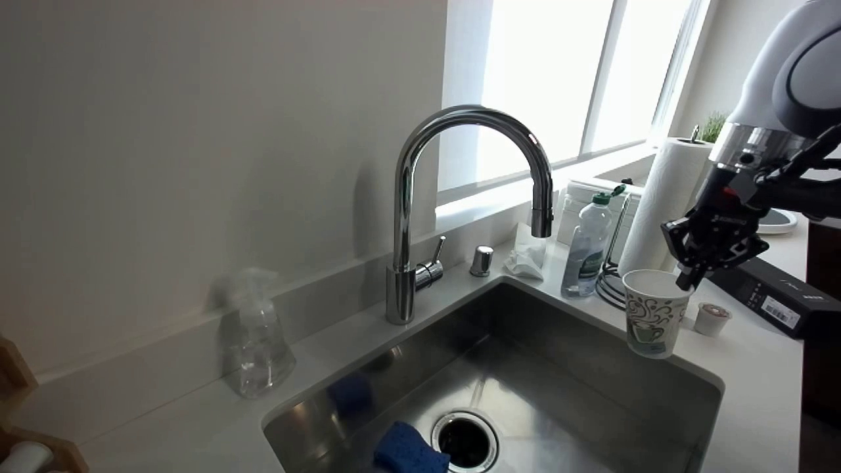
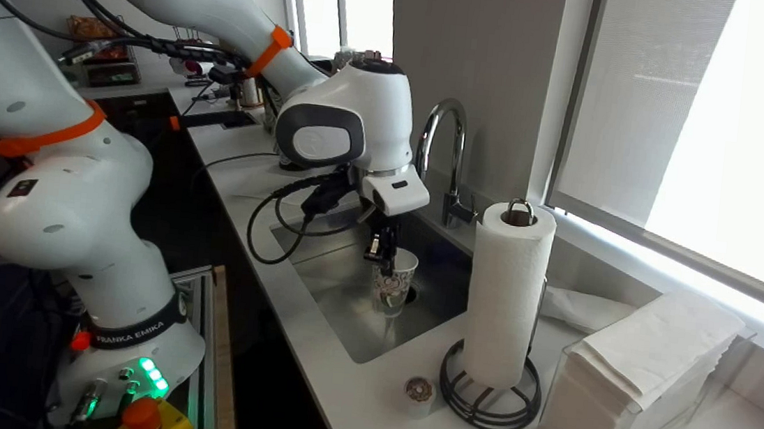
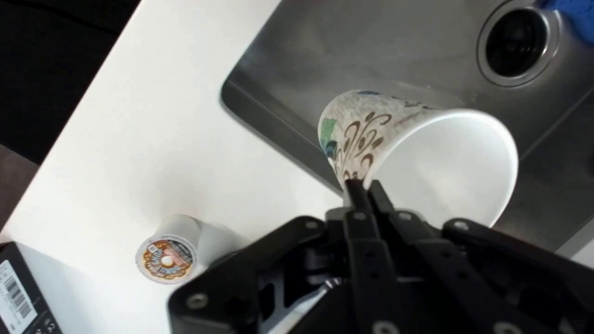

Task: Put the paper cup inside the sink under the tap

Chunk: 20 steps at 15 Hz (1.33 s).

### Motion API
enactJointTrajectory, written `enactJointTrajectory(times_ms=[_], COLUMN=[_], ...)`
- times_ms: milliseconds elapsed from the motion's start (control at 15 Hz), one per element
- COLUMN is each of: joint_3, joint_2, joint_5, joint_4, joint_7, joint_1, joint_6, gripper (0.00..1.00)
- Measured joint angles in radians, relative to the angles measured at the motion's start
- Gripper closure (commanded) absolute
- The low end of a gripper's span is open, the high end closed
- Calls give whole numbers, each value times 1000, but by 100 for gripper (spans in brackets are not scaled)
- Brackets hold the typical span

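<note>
The paper cup is white with brown swirls and a printed green cup; it shows in both exterior views (image 1: 654,318) (image 2: 392,285) and in the wrist view (image 3: 359,132). My gripper (image 1: 686,282) is shut on the cup's wall at the rim, one finger inside and one outside, as the wrist view shows (image 3: 366,188). The cup hangs nearly upright, above the edge of the sink (image 1: 545,394) at the paper-towel end. The steel sink also shows in the wrist view (image 3: 348,46). The chrome tap (image 1: 404,217) stands behind the basin, its spout apart from the cup.
A blue sponge (image 1: 407,450) lies beside the drain (image 1: 464,441). A dish soap bottle (image 1: 587,246), paper-towel roll (image 2: 507,297), coffee pod (image 1: 711,319) and black box (image 1: 775,292) stand on the counter near the cup. A clear spray bottle (image 1: 259,341) stands across the sink.
</note>
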Motion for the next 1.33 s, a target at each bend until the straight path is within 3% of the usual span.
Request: enactJointTrajectory(times_ms=[333, 800, 1000, 1333], joint_3=[24, 21, 9, -8], joint_2=[3, 24, 96, 235], joint_5=[60, 94, 205, 500], joint_4=[0, -1, -1, 28], joint_7=[-83, -120, -221, -524], joint_1=[100, 112, 154, 245], joint_6=[3, 49, 174, 308], gripper=[96, 99, 99, 99])
